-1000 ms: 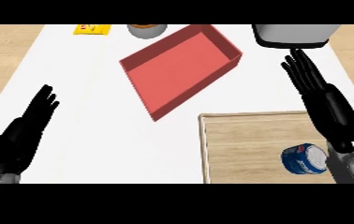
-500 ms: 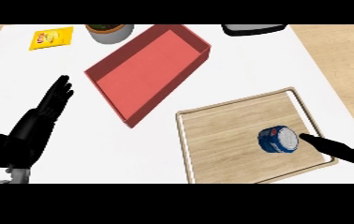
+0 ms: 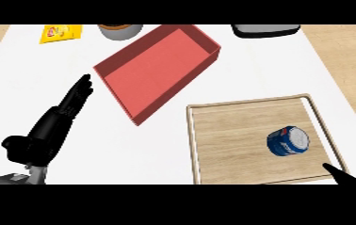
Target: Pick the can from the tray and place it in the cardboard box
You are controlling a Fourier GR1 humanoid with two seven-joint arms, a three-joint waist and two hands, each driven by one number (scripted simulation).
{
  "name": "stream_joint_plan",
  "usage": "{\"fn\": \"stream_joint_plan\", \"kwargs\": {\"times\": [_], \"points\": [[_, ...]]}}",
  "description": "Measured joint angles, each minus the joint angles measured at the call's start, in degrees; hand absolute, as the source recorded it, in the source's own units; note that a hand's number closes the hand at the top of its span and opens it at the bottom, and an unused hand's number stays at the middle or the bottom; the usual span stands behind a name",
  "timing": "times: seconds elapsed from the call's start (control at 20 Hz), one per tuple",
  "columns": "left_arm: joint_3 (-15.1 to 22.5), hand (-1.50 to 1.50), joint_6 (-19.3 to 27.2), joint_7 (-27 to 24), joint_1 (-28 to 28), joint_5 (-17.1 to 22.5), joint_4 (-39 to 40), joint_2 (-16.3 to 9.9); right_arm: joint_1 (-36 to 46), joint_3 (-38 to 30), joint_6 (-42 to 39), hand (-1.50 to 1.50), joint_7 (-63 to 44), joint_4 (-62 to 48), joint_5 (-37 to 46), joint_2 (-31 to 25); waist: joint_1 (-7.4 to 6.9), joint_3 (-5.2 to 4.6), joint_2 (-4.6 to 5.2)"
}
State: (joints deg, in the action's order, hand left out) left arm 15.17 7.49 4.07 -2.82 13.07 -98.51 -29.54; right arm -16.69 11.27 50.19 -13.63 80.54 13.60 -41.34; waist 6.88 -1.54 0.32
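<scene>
Head view: a white counter (image 3: 278, 73) filled the scene, with a strip of pale wood grain along its right edge. Largest on it was one red rectangular box (image 3: 156, 68), shallow, smooth-walled and set at an angle near the counter's middle and far side; nothing lay inside it. Next in size was one light wooden tray (image 3: 230, 139), rectangular with rounded corners and a raised rim, at the counter's near right corner. The tray held a single can (image 3: 288, 141), blue-walled with a silvery top, toward the tray's right side and clear of its rim. The robot's left hand (image 3: 66, 111), black on a grey forearm, showed by the counter's near left edge, close beside the box but well apart from the tray, its fingers straight, held together and pointing away toward the far side, holding nothing. Of the right hand (image 3: 341, 174) only a dark tip showed at the tray's near right corner, just beside the can but apart from it; whether its fingers were spread or curled could not be told. Along the counter's far edge stood three smaller things, each cut off by the view: one dark rounded object (image 3: 266, 29) toward the right, one round grey container with a brown inside (image 3: 119, 30), and one flat yellow packet (image 3: 60, 32) near the far left corner.
</scene>
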Motion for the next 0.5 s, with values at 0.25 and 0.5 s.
{"fn": "stream_joint_plan", "kwargs": {"times": [0.25, 0.5], "points": [[1.67, 0.0, -0.29, 0.03, -1.33, -0.96, 0.52, 0.97, -3.81, 3.48, -1.02, -1.5, -10.31, 6.08, 4.54, -0.88, -1.89, -0.15, 0.12], [3.09, 0.0, -0.46, 0.41, -3.13, -1.85, 1.26, 2.01, -5.71, 6.5, -4.94, -1.5, -22.12, 14.51, 7.91, -1.71, -3.45, 0.02, 0.23]]}}
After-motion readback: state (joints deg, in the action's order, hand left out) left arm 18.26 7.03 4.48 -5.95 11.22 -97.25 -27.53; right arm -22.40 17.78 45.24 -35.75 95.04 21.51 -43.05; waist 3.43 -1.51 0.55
